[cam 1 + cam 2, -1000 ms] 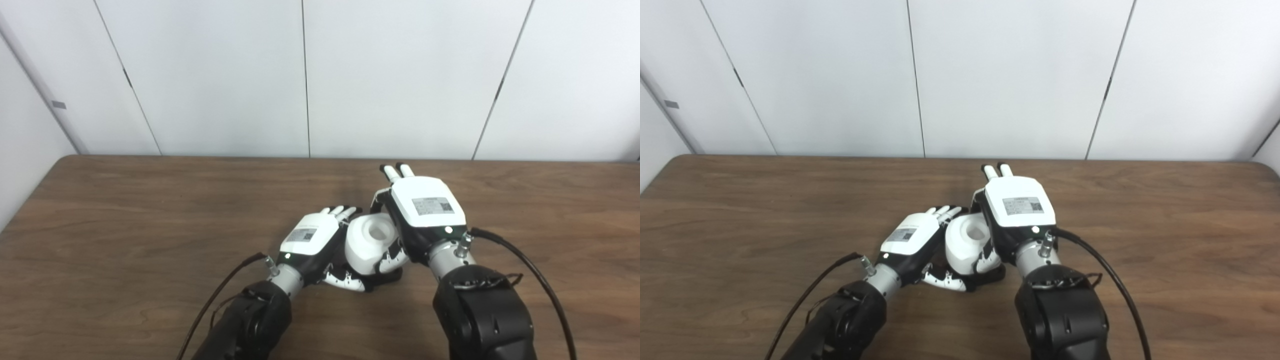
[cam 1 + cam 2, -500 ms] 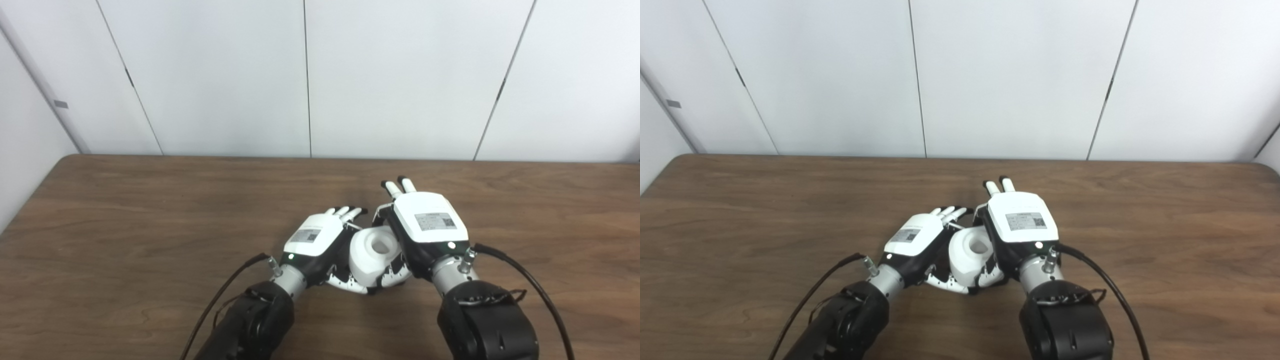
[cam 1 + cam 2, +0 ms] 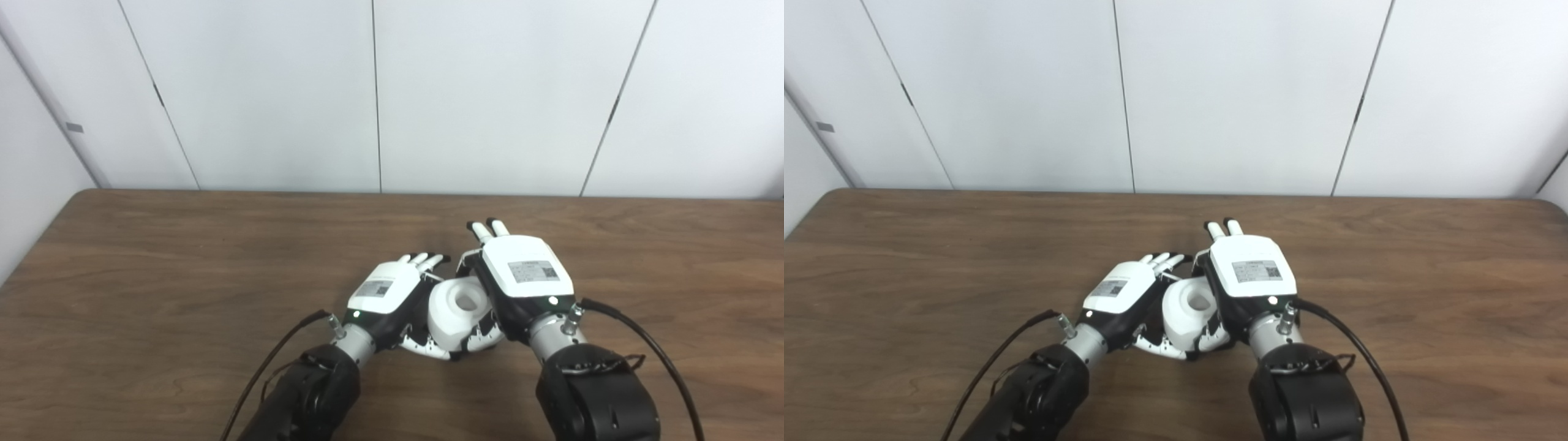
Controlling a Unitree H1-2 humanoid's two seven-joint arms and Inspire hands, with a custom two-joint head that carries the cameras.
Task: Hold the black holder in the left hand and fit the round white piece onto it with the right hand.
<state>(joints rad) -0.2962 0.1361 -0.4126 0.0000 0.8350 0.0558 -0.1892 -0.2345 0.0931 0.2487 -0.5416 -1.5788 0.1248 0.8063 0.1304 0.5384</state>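
- Nearest, toward the near edge of the brown wooden bench [image 3: 153,269], the round white plastic piece [image 3: 456,309] sits between both hands, low over the holder's place.
- The right hand [image 3: 520,278] is curled around it.
- The left hand [image 3: 386,294] cups below; the black holder is hidden, so its grasp cannot be told.
- Seating looks nearly done; release remains.
- Farther off, the bench's far edge meets the white panelled wall [image 3: 380,92].

Bright, even overhead lighting, both views staying sharp.
Soft sheen is showing on the wooden table [image 3: 153,275]; only faint shadows are falling under the hands; wall panel lines are bowing slightly toward the edges.
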